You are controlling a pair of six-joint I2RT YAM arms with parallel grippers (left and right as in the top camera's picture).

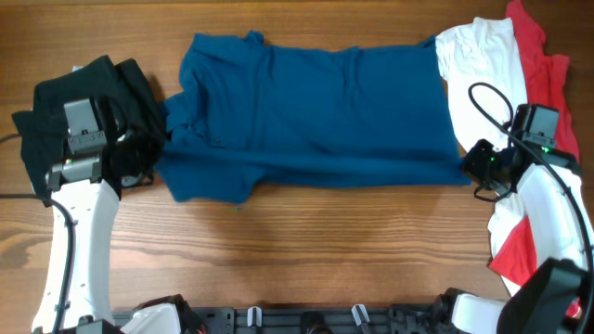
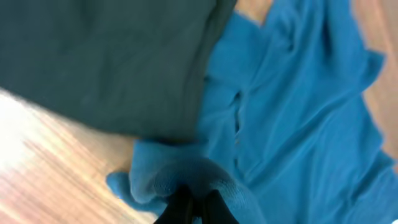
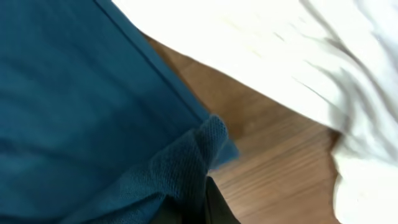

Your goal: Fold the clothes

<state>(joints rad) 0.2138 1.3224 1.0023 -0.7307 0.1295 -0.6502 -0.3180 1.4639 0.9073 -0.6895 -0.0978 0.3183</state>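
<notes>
1. While it is spread across the upper middle of the overhead view, the blue shirt (image 1: pixel 316 102) has its lower edge held up off the wooden table (image 1: pixel 297 250) between the two grippers. Its long lower edge runs almost straight from left to right, and its left end is rumpled.
2. The left gripper (image 1: pixel 139 160) sits at the shirt's lower left edge. In its wrist view the dark fingers (image 2: pixel 180 210) stand close together at the bottom of the frame. A roll of blue cloth is bunched over and between them, so this pincer is clamped on the blue shirt.
3. The right gripper (image 1: pixel 471 167) sits at the shirt's lower right corner. In its wrist view that corner is folded over and pinched at the dark finger (image 3: pixel 214 204) at bottom centre, so this pincer too is clamped on the blue shirt.
4. The black garment (image 1: pixel 42 139) lies at the upper left of the overhead view, partly under the left arm. Its edge meets the shirt's left end.
5. The white garment (image 1: pixel 483 56) lies at the upper right, touching the shirt's right end. In the right wrist view, bare wood shows between it and the pinched corner.
6. The red garment (image 1: pixel 549 79) lies beyond the white one at the right edge of the frame. It is partly covered by the white one and by the right arm.
</notes>
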